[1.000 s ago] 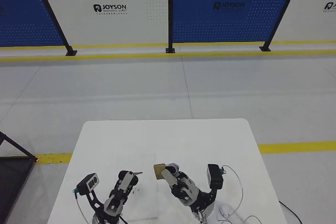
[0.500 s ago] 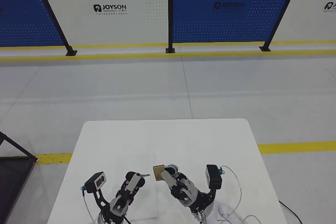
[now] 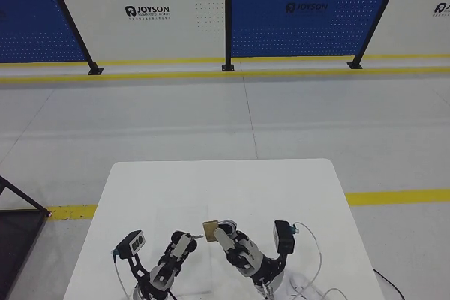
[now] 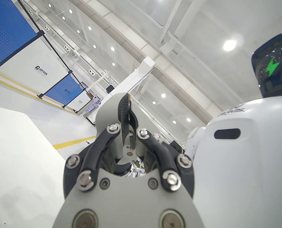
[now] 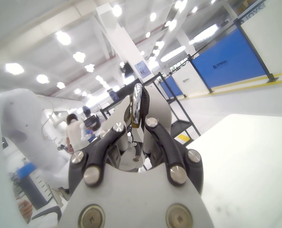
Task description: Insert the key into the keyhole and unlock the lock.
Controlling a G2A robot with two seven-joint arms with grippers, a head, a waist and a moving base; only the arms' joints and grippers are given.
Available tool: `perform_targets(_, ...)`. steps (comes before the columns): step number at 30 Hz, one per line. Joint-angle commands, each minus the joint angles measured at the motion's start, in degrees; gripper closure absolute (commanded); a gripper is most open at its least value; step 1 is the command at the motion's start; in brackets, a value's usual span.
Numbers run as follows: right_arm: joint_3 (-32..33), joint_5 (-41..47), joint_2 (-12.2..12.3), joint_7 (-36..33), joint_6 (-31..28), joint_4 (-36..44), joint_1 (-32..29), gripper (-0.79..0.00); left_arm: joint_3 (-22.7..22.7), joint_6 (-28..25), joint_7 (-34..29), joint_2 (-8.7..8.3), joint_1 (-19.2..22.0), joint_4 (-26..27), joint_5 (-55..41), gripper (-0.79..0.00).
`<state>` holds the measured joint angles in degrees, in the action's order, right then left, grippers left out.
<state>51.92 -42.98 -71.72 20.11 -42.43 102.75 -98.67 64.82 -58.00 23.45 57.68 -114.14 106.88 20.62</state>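
Setting: White bench (image 3: 232, 180) on a pale grey floor (image 3: 210, 112) crossed by yellow lines (image 3: 405, 197); blue and white panels (image 3: 307, 26) stand far behind.
Lock (image 3: 211, 228): small, squarish brass body, held over the near part of the bench, its flat face showing from above.
Shackle (image 5: 137, 100): bright chrome, rising between the fingers in the right wrist view, with a bit of brass below it.
Right hand (image 3: 223, 229): clamped on the lock, with the brass body at its tip on the side facing the other arm.
Key (image 3: 197, 236): thin, silvery and very small, just beside the lock on its left side.
Key's axis: the long axis lies roughly level and runs across the bench. The free end points at the lock's lower left edge; I cannot tell whether it touches the brass.
Left hand (image 3: 186, 240): left of the lock, pinched together on the key's back end. In the left wrist view its dark ribbed pads (image 4: 124, 112) press close together.
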Motion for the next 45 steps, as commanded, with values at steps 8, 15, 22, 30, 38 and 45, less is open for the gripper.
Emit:
perform_targets(8, -0.3, -0.6, 0.0, 0.3, 0.2, 0.0, 0.0, 0.000, -1.2, 0.0, 3.2, -1.03, 0.7, -0.5, 2.0, 0.000)
perform_targets(15, -0.6, -1.0, -0.1, 0.3, 0.3, -0.1, 0.1, 0.000, -2.2, 0.0, 5.9, -1.67, 1.3, -0.9, 3.3, 0.000)
perform_targets(22, -0.9, -1.0, -0.1, 0.4, 0.5, -0.2, 0.1, 0.000, -3.2, 0.0, 8.6, -2.12, 2.1, -1.9, 5.2, 0.000)
perform_targets(30, -1.3, -1.4, -0.1, 0.2, 0.6, -0.3, 0.3, 0.000, -4.5, 0.0, 11.5, -2.62, 2.7, -2.1, 7.6, 0.000)
perform_targets(38, -1.6, -1.8, -0.1, -0.2, 0.8, -0.2, 0.4, 0.000, -5.7, 0.0, 14.0, -3.11, 3.6, -2.9, 9.7, 0.000)
perform_targets(45, -1.8, -2.3, -0.1, -0.5, 0.9, -0.1, 0.5, 0.000, -6.6, 0.0, 15.5, -3.44, 4.3, -3.6, 11.1, -0.022)
